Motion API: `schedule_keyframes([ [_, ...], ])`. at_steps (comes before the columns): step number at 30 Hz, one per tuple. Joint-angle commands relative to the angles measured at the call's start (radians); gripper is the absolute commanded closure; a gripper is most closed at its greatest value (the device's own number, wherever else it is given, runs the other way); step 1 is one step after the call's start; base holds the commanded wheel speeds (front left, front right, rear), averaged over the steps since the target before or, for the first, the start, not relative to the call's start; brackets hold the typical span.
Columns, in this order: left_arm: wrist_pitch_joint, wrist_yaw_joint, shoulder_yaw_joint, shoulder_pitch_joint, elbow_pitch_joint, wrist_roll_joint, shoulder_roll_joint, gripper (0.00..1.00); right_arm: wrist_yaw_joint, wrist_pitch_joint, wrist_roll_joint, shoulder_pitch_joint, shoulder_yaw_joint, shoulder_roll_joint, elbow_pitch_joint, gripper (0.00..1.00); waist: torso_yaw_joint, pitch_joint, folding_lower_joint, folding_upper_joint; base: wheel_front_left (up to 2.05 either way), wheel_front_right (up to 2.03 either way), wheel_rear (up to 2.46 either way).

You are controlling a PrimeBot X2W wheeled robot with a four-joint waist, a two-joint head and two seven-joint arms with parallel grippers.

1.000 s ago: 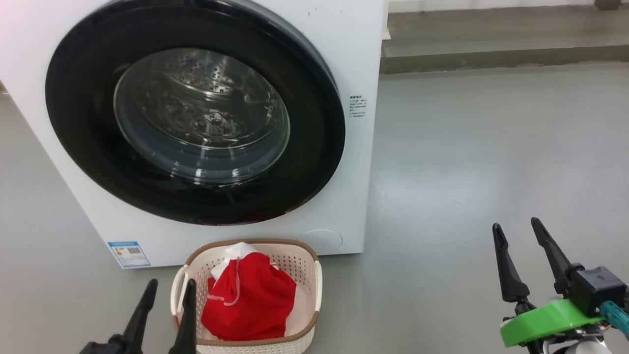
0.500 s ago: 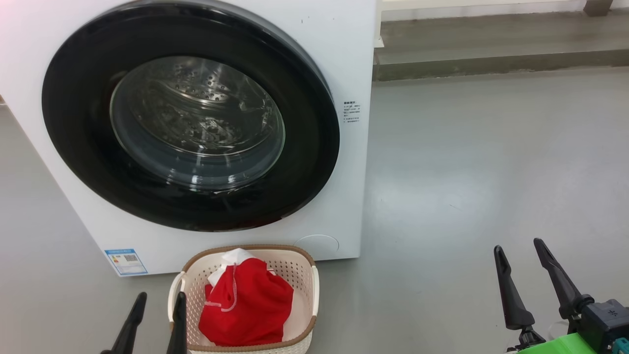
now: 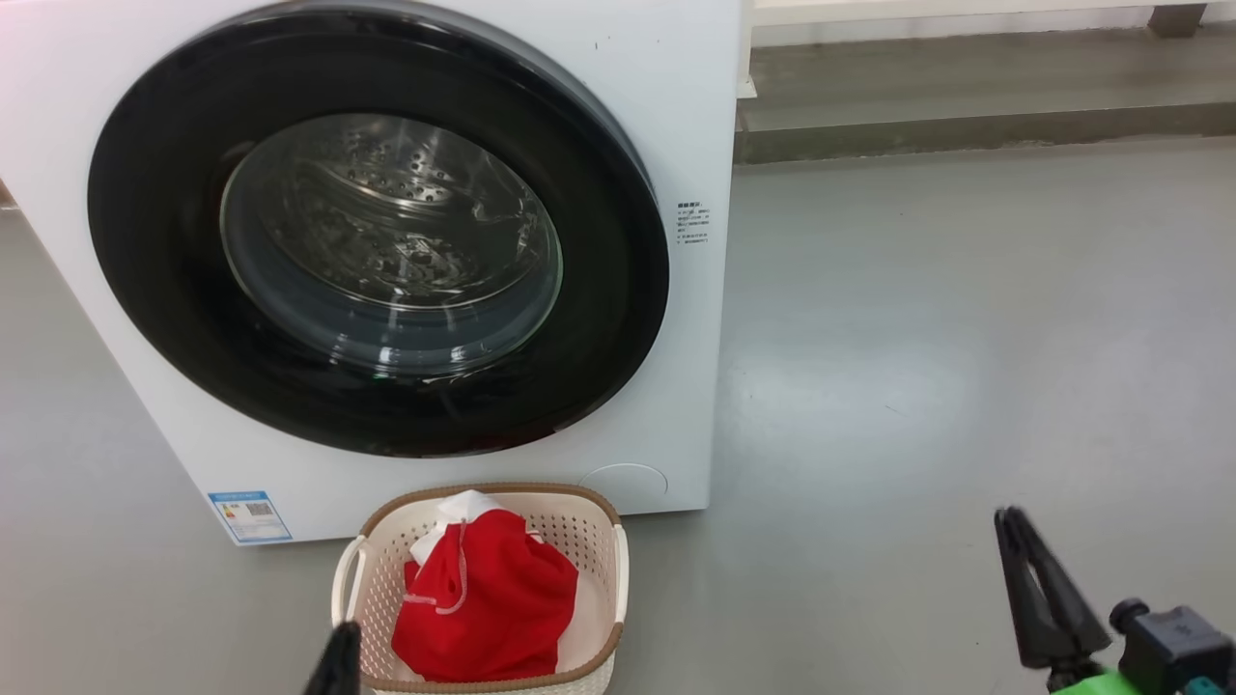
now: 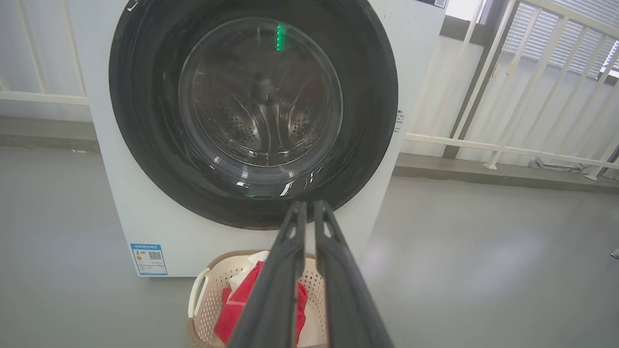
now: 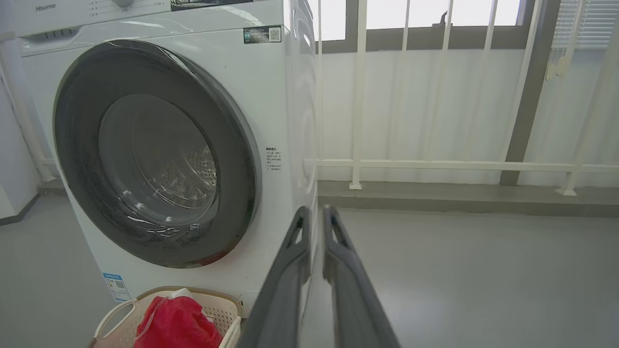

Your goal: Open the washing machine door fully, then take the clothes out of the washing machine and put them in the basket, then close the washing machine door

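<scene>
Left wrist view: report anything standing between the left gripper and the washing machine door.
Nothing visible does. The left gripper points at the washing machine door across open air; the basket with the clothes sits below that line.

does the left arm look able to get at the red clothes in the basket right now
Probably yes. The left end effector is up in the air, short of the basket, whose top is open, and the red clothes lie uncovered. Its fingers look closed, so they would need opening first.

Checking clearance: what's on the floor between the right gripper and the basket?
Nothing. In the head view the stretch from the right gripper to the basket is bare grey floor.
</scene>
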Motion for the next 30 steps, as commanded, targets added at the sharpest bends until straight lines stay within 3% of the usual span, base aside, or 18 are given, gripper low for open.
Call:
schedule_keyframes([
  [1,0.001,0.000,-0.001,0.004,0.011,-0.001,-0.002,1.00,0.000,0.001,0.001,0.005,0.000,0.002,0.011,1.00,0.000,0.000,0.0000,0.0000,0.00,0.00,0.00],
  [8,0.020,0.000,0.005,-0.003,0.029,-0.065,-0.002,1.00,0.000,0.018,0.070,0.001,-0.002,0.005,0.033,1.00,0.002,0.004,0.0018,0.0000,0.00,0.00,0.00],
  [12,0.033,-0.001,0.009,-0.012,0.032,-0.119,-0.002,1.00,0.000,0.032,0.126,-0.009,-0.003,0.004,0.039,1.00,0.003,0.010,0.0002,0.0000,0.00,0.00,0.00],
  [30,0.082,-0.002,0.024,-0.046,0.044,-0.302,-0.001,1.00,0.000,0.082,0.320,-0.043,-0.008,0.002,0.061,1.00,0.008,0.026,0.0001,0.0000,0.00,0.00,0.00],
])
